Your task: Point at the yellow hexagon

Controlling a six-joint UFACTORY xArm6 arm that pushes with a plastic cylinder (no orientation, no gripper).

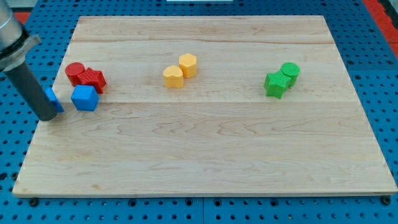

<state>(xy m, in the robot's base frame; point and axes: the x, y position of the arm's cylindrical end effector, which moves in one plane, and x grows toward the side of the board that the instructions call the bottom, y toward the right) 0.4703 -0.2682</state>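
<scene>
Two yellow blocks sit together at the board's upper middle. The upper right one looks like the yellow hexagon (188, 65). The other yellow block (173, 76) touches its lower left side; its shape is unclear. My rod comes down at the view's far left and my tip (49, 117) rests near the board's left edge, far to the left of and below both yellow blocks. A small blue block (56, 99) is partly hidden behind the rod, just above my tip.
A blue block (84, 98) lies right of the rod. A red cylinder (74, 71) and a red star (93, 79) sit above it. A green star (275, 84) and a green cylinder (290, 71) sit at the right. The wooden board (205, 162) lies on a blue pegboard.
</scene>
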